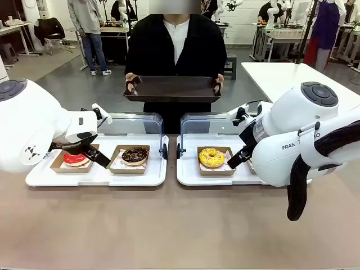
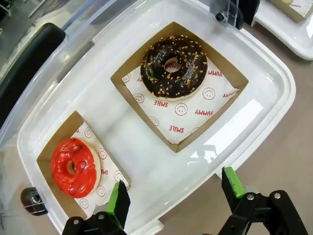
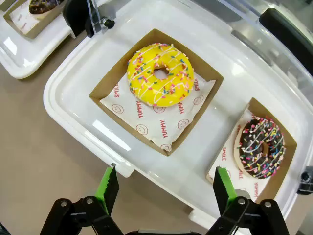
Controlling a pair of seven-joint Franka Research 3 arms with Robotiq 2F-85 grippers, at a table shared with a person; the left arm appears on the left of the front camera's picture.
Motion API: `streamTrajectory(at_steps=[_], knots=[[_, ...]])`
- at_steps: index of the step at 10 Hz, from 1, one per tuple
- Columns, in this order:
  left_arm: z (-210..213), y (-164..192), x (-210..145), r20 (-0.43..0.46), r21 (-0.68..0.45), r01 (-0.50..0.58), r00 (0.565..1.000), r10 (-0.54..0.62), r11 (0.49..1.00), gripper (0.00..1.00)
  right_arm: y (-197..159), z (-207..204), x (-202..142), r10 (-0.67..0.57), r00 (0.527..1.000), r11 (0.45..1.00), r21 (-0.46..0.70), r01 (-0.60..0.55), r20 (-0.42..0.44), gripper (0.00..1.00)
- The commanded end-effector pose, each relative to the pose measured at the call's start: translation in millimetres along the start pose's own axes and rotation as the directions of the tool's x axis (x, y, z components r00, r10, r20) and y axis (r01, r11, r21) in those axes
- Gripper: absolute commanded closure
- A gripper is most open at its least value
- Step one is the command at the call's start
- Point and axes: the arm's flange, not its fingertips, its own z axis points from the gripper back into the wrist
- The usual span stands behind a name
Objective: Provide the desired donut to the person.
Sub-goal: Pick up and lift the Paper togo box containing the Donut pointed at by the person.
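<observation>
The person (image 1: 175, 42) stands at the far side holding out a dark tray (image 1: 171, 89) with both hands. A red-glazed donut (image 2: 73, 167) and a chocolate donut with nut bits (image 2: 173, 67) lie in cardboard trays on the left white tray (image 2: 146, 161). A yellow sprinkled donut (image 3: 160, 74) and a chocolate sprinkled donut (image 3: 260, 146) lie on the right white tray (image 3: 73, 98). My left gripper (image 2: 172, 193) hovers open over the left tray's near edge, by the red donut (image 1: 75, 158). My right gripper (image 3: 163, 188) hovers open over its tray's near edge, holding nothing.
Both white trays have clear hinged lids (image 1: 135, 122) standing open behind them. Bare brown tabletop (image 1: 169, 225) stretches in front of the trays. A white table (image 1: 281, 76) stands at the far right. Other people and benches fill the background.
</observation>
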Motion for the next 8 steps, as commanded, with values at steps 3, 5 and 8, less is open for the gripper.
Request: streamTrajectory(at_steps=[3, 5, 8], knots=[[0.0, -0.1, -0.1, 0.0, 0.0, 0.0, 1.0, 0.0, 1.0, 0.0, 0.0, 0.0, 0.0, 0.0, 1.0, 1.0, 0.0, 0.0, 0.0, 0.0], [0.0, -0.1, -0.1, 0.0, 0.0, 0.0, 1.0, 0.0, 1.0, 0.0, 0.0, 0.0, 0.0, 0.0, 1.0, 1.0, 0.0, 0.0, 0.0, 0.0], [0.0, -0.1, -0.1, 0.0, 0.0, 0.0, 1.0, 0.0, 1.0, 0.0, 0.0, 0.0, 0.0, 0.0, 1.0, 1.0, 0.0, 0.0, 0.0, 0.0]])
